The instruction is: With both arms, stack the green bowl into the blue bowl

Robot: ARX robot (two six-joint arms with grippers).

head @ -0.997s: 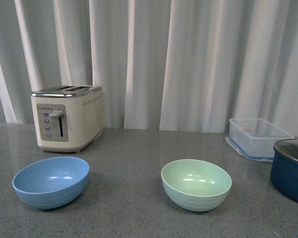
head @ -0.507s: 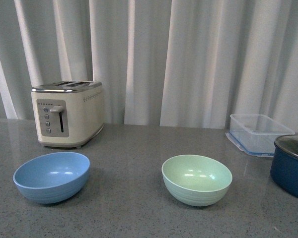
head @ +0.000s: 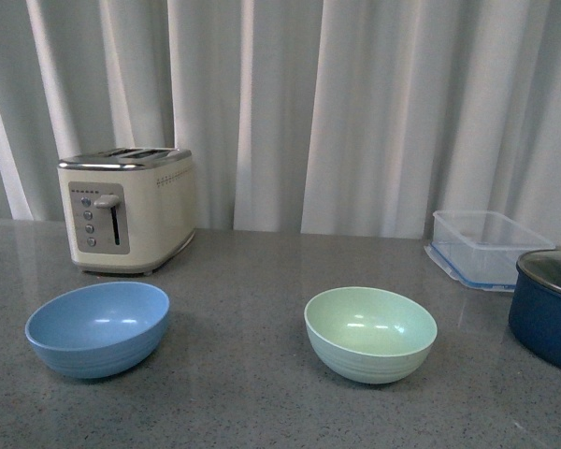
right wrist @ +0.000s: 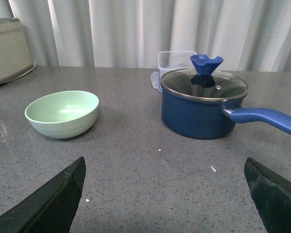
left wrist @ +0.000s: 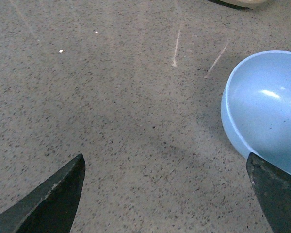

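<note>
While the left hand [left wrist: 165, 158] and right hand [right wrist: 165, 160] gape wide and empty over the counter [head: 252, 281], the green bowl [head: 370, 334] sits upright at three o'clock from the blue bowl [head: 97, 328], well apart.

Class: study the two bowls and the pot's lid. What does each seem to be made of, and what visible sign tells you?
The green bowl and blue bowl: probably matte plastic or a composite, given the soft, dull highlights and moulded ridges near the base. The pot lid: glass in a metal rim, as it is glossy and mirrors its knob. The knob: possibly silicone, matte blue.
</note>
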